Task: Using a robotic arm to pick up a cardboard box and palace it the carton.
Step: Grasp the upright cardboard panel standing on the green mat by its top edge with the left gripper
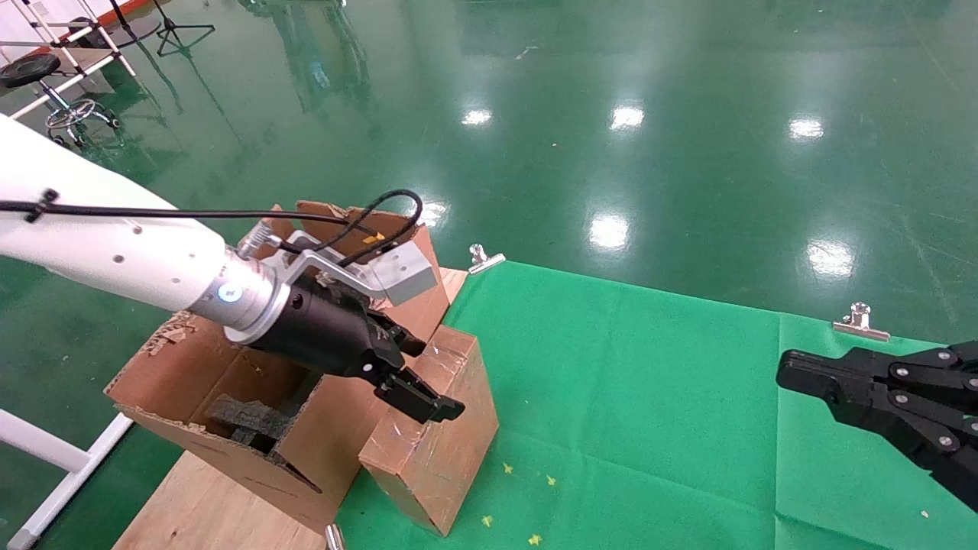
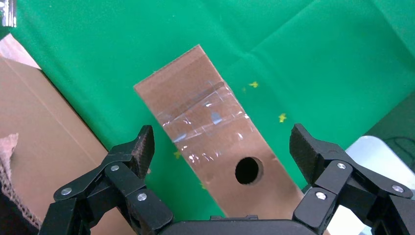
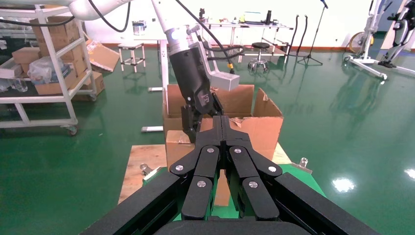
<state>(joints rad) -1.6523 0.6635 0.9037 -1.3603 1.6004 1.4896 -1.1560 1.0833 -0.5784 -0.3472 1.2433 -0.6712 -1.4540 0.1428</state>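
**Hand poised over small box beside the carton**

Cardboard box [image 1: 432, 428], small, taped and scuffed, stands on the green-draped worktop [image 1: 649, 397], just beside the large carton [image 1: 229, 397] with its torn flaps and dark foam blocks [image 1: 248, 420]. Your left hand [image 1: 416, 374], on the white robotic arm [image 1: 107, 244], hangs spread wide over the box's top, gripping nothing; the left wrist view shows the taped face and a round hole [image 2: 247, 170] centred between the two fingers [image 2: 139, 152]. Your right hand [image 1: 795, 374] rests parked at the worktop's far right, closed and empty.

The step in hand looks like the approach to the grasp. To do it well, keep the box centred between the pads as you lower, and square the hand to the box's long sides, since the box sits at an angle to the fingers in the wrist view. Close on the bare cardboard faces rather than the shiny tape, which may slip. Mind the carton's wall: the inner finger has little room beside it.
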